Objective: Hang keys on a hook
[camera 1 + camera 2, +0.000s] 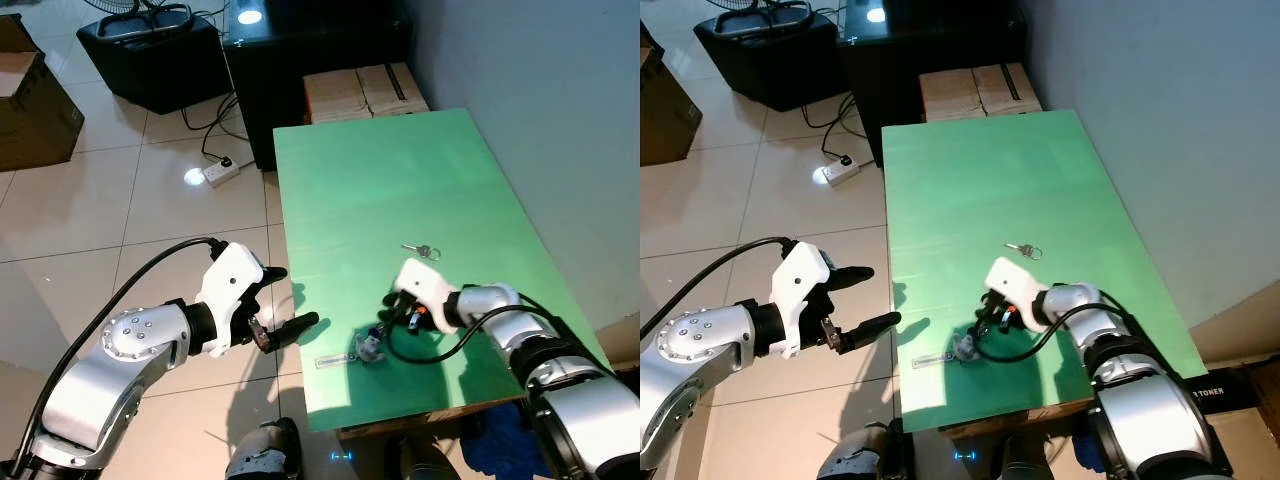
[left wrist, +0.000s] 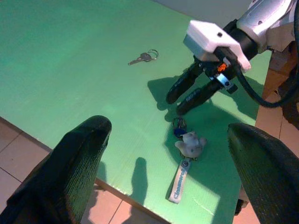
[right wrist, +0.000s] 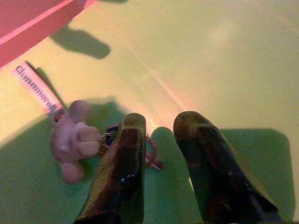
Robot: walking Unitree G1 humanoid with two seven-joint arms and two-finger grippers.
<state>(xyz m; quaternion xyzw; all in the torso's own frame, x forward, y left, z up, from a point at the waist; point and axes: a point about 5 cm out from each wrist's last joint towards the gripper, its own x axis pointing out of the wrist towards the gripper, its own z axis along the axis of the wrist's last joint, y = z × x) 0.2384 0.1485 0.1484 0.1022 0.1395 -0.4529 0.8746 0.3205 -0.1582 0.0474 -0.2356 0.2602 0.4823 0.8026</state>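
A key bunch with a small grey plush toy (image 1: 370, 347) and a white printed strap (image 2: 177, 184) lies near the front edge of the green table (image 1: 400, 180). My right gripper (image 1: 388, 312) is low over the bunch's ring (image 2: 179, 125). Its fingers (image 3: 124, 163) are slightly apart and open, one tip above the ring, with nothing held between them. A single key on a ring (image 1: 422, 250) lies a little farther back on the table. My left gripper (image 1: 300, 295) hovers open over the floor, just off the table's left edge.
A grey wall runs along the table's right side. Cardboard boxes (image 1: 365, 90) and a black cabinet (image 1: 310, 50) stand beyond the far end. On the tiled floor to the left are a power strip (image 1: 222, 172), a black case (image 1: 160, 55) and a brown box (image 1: 30, 100).
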